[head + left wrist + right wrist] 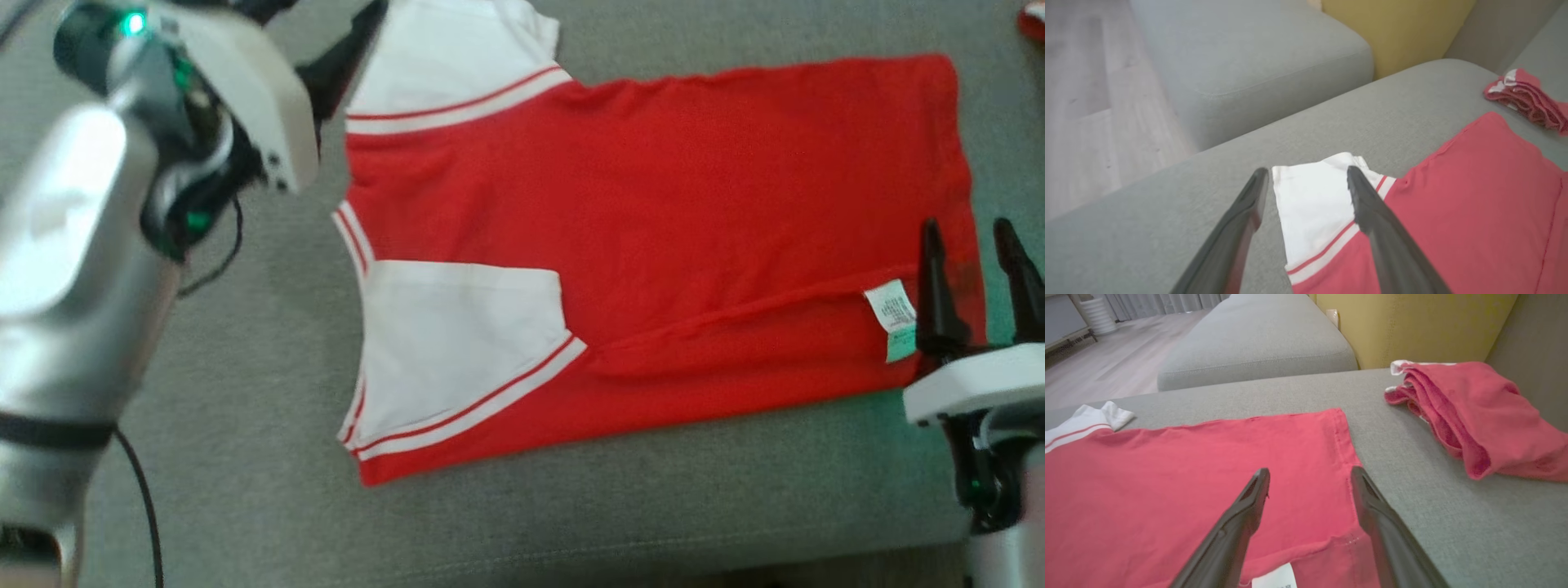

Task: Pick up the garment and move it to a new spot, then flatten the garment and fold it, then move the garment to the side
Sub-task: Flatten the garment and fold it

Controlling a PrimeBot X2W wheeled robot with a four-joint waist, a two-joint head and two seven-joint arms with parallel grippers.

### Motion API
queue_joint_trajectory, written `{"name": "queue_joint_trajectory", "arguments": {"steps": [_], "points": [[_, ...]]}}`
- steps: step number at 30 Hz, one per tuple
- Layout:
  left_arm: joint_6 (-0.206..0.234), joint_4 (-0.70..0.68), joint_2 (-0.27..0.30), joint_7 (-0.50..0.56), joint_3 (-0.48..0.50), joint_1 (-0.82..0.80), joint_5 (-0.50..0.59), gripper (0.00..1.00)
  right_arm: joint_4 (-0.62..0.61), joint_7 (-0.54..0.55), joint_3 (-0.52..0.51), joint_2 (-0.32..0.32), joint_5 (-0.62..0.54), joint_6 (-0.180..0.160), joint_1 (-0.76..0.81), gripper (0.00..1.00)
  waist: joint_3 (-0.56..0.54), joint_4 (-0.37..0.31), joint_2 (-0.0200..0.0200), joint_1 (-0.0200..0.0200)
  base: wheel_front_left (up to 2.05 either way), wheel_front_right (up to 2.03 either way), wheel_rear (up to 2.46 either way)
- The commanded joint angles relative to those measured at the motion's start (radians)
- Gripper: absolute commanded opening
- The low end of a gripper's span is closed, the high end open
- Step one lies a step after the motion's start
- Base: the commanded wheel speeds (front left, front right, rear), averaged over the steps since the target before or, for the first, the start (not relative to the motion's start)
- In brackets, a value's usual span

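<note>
The garment (653,204), a red shirt with white red-striped sleeves, lies flat on the grey sofa seat (245,367), its near long edge folded over so a white label (894,318) shows. My left gripper (1306,173) hovers open over the far white sleeve (1314,204), holding nothing; its dark finger (343,57) shows beside that sleeve. My right gripper (971,269) stands open at the shirt's hem end, near the label. In the right wrist view the right gripper (1310,473) straddles the hem corner of the garment (1188,465), empty.
A second red cloth (1474,412) lies crumpled at the back right of the seat. Behind it stands a yellow cushion (1412,322). A grey ottoman (1257,343) and wooden floor (1086,102) lie beyond. The seat's front edge (571,563) runs close below the shirt.
</note>
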Motion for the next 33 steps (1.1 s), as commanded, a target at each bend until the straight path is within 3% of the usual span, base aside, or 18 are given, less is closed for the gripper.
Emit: {"name": "queue_joint_trajectory", "arguments": {"steps": [1, 12, 23, 33], "points": [[-0.006, 0.019, 0.039, 0.02, 0.01, -0.096, -0.036, 1.0, -0.025, -0.011, 0.029, -0.008, -0.003, 0.007, -0.023, 1.0, 0.063, -0.049, 0.0, 0.0, 0.0, 0.0, 0.0], [-0.006, 0.336, 0.071, 0.051, -0.181, -0.364, -0.158, 1.0, -0.009, -0.042, 0.058, -0.001, 0.015, 0.007, -0.075, 1.0, 0.168, -0.128, 0.0, 0.0, 0.0, 0.0, 0.0], [-0.006, 0.5, 0.093, 0.002, -0.284, -0.443, -0.19, 1.0, 0.009, -0.063, 0.061, 0.008, 0.019, 0.007, -0.074, 1.0, 0.193, -0.178, 0.0, 0.0, 0.0, 0.0, 0.0], [-0.006, 0.563, 0.094, -0.016, -0.333, -0.477, -0.211, 1.0, 0.02, -0.072, 0.063, 0.009, 0.016, 0.007, -0.084, 1.0, 0.208, -0.196, 0.0, 0.0, 0.0, 0.0, 0.0]]}}
